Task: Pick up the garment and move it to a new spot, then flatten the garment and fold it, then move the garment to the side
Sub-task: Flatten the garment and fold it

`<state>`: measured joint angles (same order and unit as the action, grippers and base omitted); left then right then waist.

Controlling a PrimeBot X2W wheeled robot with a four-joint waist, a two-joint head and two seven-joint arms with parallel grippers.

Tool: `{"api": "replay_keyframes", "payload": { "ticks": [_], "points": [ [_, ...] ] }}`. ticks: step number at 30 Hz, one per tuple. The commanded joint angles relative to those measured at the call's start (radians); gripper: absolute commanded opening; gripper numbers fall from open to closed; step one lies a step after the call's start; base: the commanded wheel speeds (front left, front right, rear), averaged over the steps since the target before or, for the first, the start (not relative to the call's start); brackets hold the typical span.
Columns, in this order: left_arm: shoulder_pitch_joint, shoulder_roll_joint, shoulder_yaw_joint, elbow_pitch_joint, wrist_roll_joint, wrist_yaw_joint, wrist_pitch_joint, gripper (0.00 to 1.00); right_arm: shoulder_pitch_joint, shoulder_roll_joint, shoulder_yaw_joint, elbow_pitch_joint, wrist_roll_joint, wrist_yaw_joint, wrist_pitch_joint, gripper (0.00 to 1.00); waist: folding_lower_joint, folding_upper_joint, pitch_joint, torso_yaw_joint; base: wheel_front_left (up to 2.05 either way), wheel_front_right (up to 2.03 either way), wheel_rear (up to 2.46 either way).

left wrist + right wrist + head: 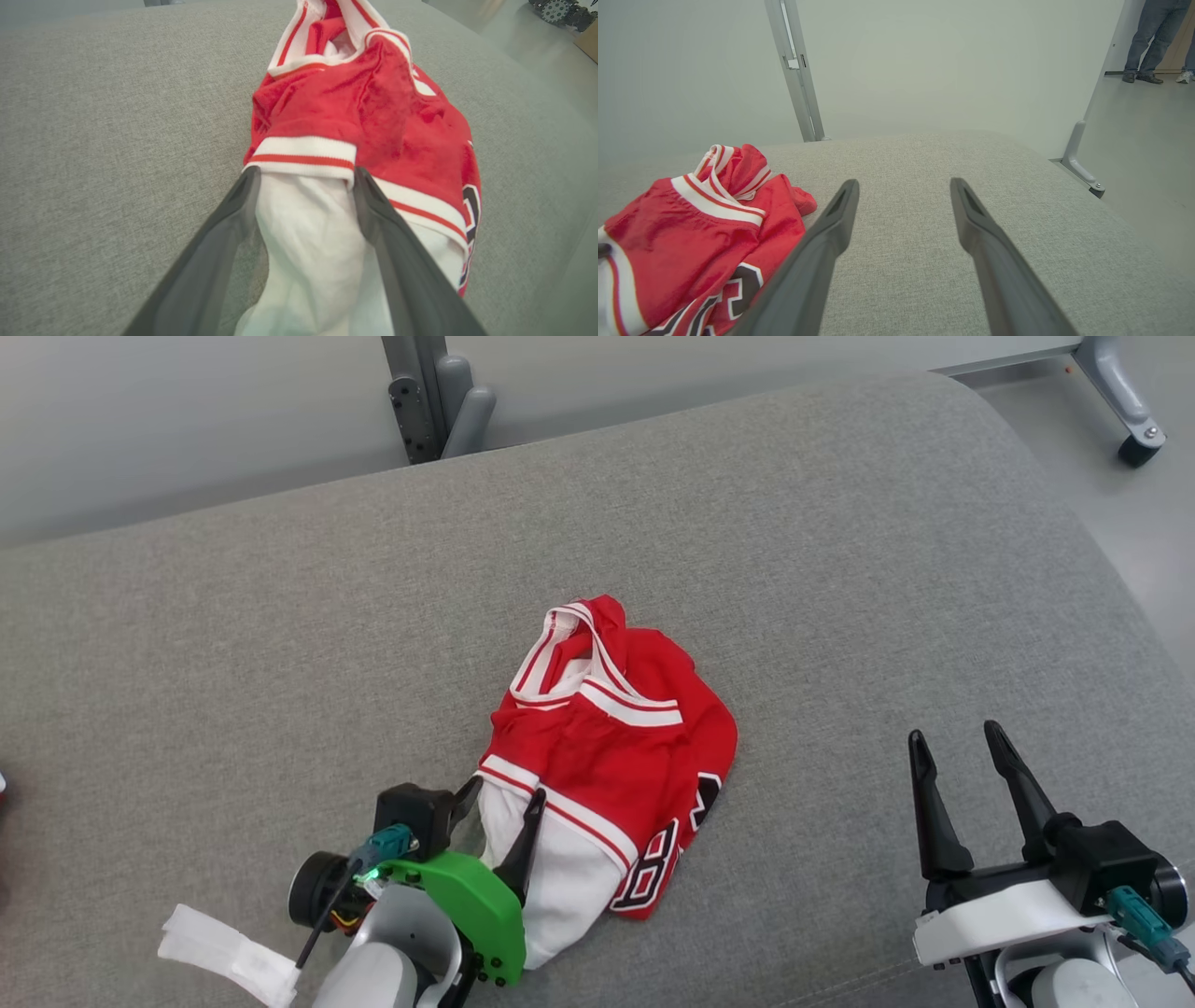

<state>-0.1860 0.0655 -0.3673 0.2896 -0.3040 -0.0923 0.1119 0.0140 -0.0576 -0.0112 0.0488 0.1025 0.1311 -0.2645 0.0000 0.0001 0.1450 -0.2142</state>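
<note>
One garment (611,747), lettering (658,863) partly hidden, perhaps digits

A pale wall (187,429) is being crossed by a grey post (415,392), upper centre. Grey floor (1158,523) is being shown upper right.

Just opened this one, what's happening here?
A two-armed robot is working on a crumpled red-and-white jersey on a grey cushion. Its left gripper is open and straddles the jersey's white part, not yet closed. The right gripper is open over bare cushion, apart from the jersey.
</note>
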Motion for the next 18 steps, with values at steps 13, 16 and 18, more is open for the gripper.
{"api": "replay_keyframes", "payload": {
  "ticks": [13, 16, 18],
  "points": [
    [-0.071, 0.027, 0.009, -0.078, -0.082, -0.022, 0.039, 0.00, -0.007, 0.004, -0.013, 0.002, 0.003, -0.001, 0.000, 1.00, 0.0000, -0.0001, 0.012, 0.024, 0.00, 0.00, 0.00],
    [-0.093, 0.066, 0.059, -0.182, -0.129, -0.023, 0.089, 0.00, -0.002, 0.004, -0.017, 0.002, -0.002, -0.001, 0.000, 1.00, 0.0000, -0.0001, 0.009, 0.040, 0.00, 0.00, 0.00],
    [-0.119, 0.108, 0.098, -0.250, -0.151, -0.021, 0.132, 0.00, -0.005, 0.004, -0.015, 0.002, -0.003, -0.001, 0.000, 1.00, 0.0000, -0.0001, 0.008, 0.052, 0.00, 0.00, 0.00]
  ]
}}
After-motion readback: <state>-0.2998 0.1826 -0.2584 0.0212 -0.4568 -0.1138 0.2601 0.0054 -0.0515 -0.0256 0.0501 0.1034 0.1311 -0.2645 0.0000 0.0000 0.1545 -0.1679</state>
